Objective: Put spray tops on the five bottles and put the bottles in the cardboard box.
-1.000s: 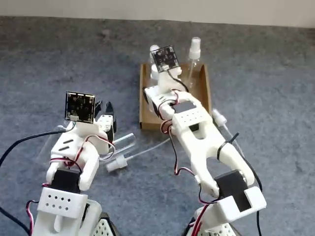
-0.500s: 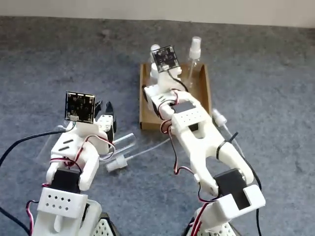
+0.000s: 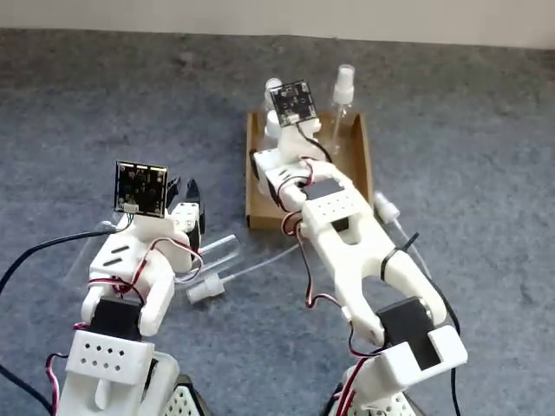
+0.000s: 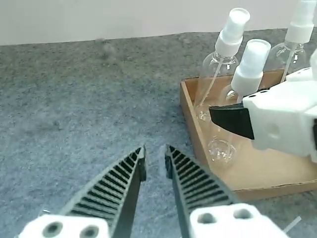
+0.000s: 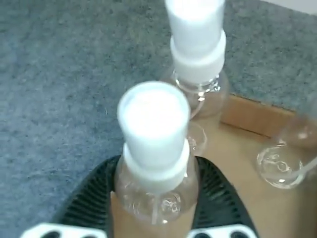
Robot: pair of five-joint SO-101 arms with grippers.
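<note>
Three bottles [image 4: 216, 67] in the cardboard box [image 4: 190, 113], one between right fingers [image 5: 83, 204]; left fingers [image 4: 118, 191] empty, slightly apart.

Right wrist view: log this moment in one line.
right hand shut on capped bottle in cardboard box | left hand open, empty | uncapped bottle, spray top lying on carpet

A grey, felt-like mat [image 3: 104, 104] spreads across the whole view, mottled with lighter flecks, under soft, even light. Along its far edge stands a plain pale wall [image 3: 260, 16], meeting the mat in a straight line.
</note>
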